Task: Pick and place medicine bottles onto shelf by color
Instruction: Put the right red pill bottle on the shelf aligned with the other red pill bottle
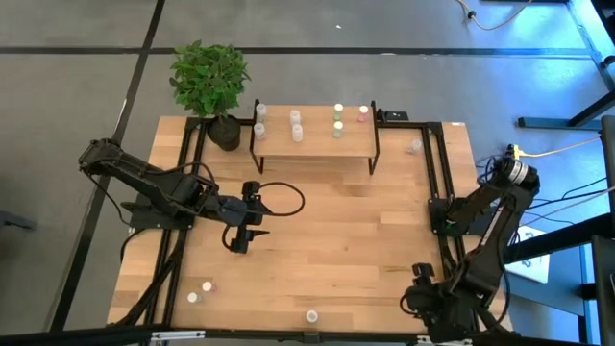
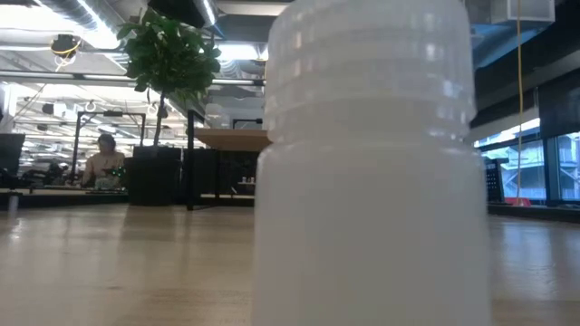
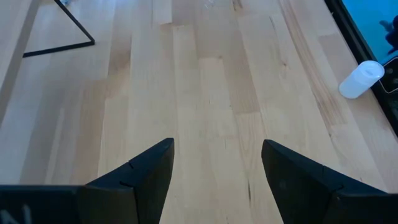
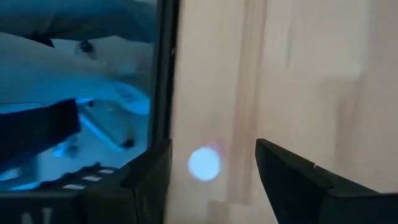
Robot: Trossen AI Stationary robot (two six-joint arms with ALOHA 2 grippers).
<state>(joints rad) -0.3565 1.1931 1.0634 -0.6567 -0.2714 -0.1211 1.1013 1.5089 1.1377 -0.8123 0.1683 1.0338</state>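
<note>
Grey floor surrounds a pale plank counter [image 1: 317, 231] in the high view, with a leafy potted plant [image 1: 211, 82] at its upper left corner. Along the upper edge stands the shelf [image 1: 312, 144], a light-wood board on thin black legs, carrying small whitish medicine bottles: white-capped ones [image 1: 296, 126] to the left, green-capped ones [image 1: 337, 121] beside them, a pink-capped one [image 1: 363, 112] at the right end. One stray bottle [image 1: 414, 146] sits right of the shelf, two more [image 1: 199, 292] lie lower left, and another [image 1: 311, 316] sits at the bottom edge. Left hand [image 1: 252, 227] hovers mid-frame over bare wood, fingers spread, gripping nothing. Right hand [image 1: 420, 279] sits folded back at the lower right.

Down to the low view: a translucent, ribbed plastic bottle [image 2: 372, 172] fills the middle of the frame, smooth and cylindrical, standing on the wood. Behind it, the plant [image 2: 168, 54] upper left, and a seated person [image 2: 101, 163] far back at the left.

Left wrist view: dark angular fingers [image 3: 143, 177] stand wide apart above smooth wood grain, a white bottle [image 3: 360, 79] standing at the right edge beside the black frame rail.

Right wrist view: dark fingers [image 4: 298, 180] parted, a blurred round pale cap [image 4: 204, 164] between them on the wood.
</note>
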